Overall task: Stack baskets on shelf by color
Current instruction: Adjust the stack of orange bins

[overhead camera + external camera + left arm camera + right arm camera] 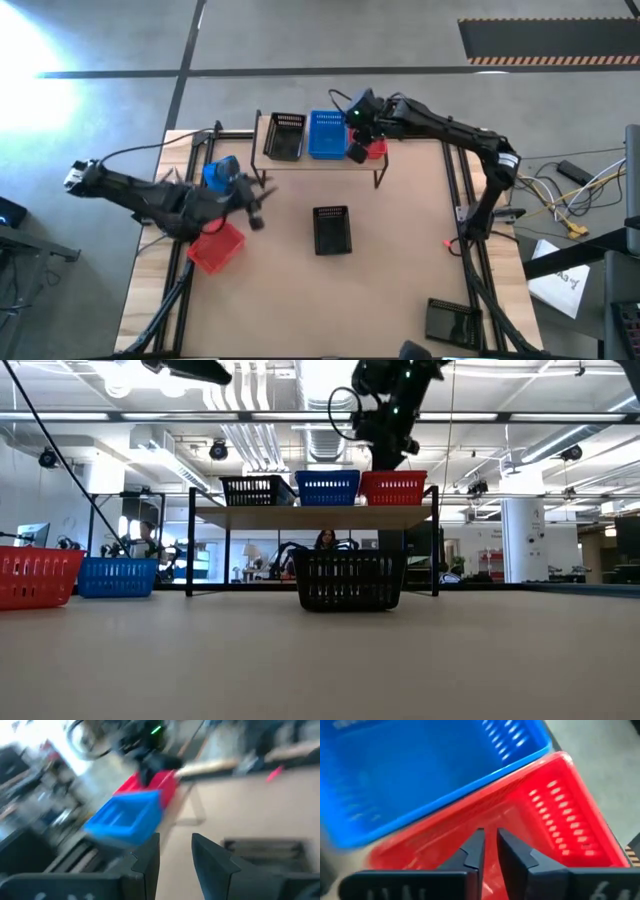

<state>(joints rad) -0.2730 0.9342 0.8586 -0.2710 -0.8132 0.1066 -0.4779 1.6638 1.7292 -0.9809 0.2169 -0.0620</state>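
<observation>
Right gripper [358, 150] sits over the red basket [376, 149] on the shelf [385, 163], fingers nearly together (grip unclear). Left gripper [256, 205] hovers nearby, fingers apart.

No text, label, brand or number can be read in these views, except part of a number on the right gripper.
</observation>
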